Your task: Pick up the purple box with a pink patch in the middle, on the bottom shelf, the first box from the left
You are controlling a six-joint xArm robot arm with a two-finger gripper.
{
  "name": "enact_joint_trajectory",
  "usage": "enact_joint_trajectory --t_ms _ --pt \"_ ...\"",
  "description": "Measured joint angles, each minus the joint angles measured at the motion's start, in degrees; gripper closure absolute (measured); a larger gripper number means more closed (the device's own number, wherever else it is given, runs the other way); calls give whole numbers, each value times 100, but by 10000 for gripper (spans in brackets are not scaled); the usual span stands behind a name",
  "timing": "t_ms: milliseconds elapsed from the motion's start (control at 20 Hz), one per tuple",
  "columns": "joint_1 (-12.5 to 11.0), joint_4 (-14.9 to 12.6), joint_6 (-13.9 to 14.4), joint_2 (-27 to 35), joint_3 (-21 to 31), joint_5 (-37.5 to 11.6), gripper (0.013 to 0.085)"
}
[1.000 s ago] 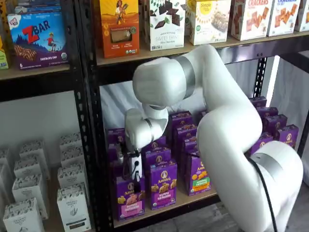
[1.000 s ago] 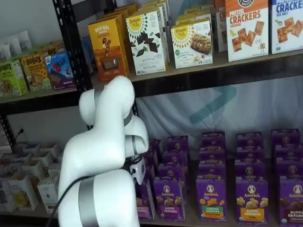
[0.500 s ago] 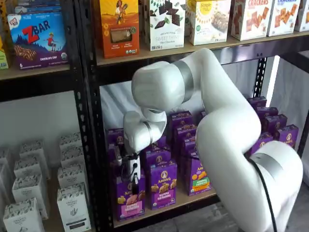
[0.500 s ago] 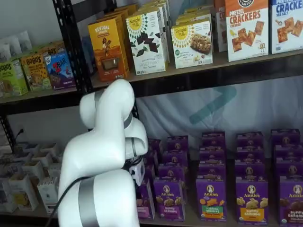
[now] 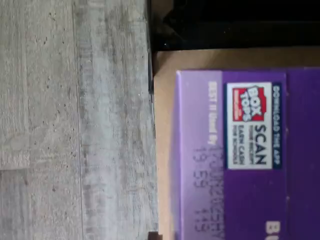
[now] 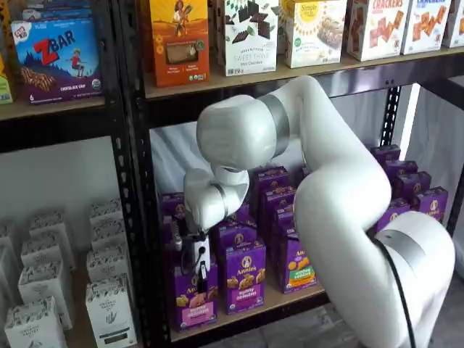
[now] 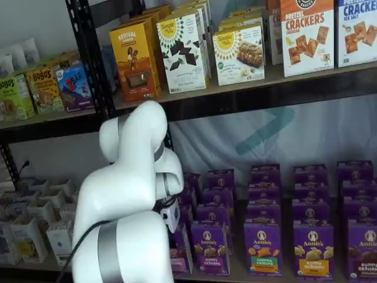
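The purple box (image 6: pixel 194 303) with a pink patch stands upright at the left end of the front row on the bottom shelf (image 6: pixel 293 296). My gripper (image 6: pixel 194 278) has come down from above onto the box's top, its white body just over it. The fingers are too dark and small to show a gap or a grip. In a shelf view the arm hides most of the purple box (image 7: pixel 180 254), with the gripper (image 7: pixel 174 229) above it. The wrist view looks straight down on the purple box (image 5: pixel 250 160) top, with its Box Tops label.
Like purple boxes (image 6: pixel 245 275) stand close on the right and behind, in rows (image 7: pixel 263 246). A black rack post (image 6: pixel 138 217) rises just left of the box. White cartons (image 6: pixel 109 308) fill the neighbouring rack. The upper shelf (image 6: pixel 290 76) holds snack boxes. Grey floor (image 5: pixel 75 125) lies below.
The gripper has hardly moved, still down at the top of the left front purple box, and the arm looks much the same. The boxes have not moved.
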Motion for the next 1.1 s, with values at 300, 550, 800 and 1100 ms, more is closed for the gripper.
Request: enact_joint_trajectory --t_ms 300,550,800,1100 --pt "4 22 -15 -13 36 7 370" --pt "3 27 -21 -44 95 -32 490" --pt "-9 -38 26 -88 137 3 490" --pt "-22 -36 9 -267 371 -47 490"
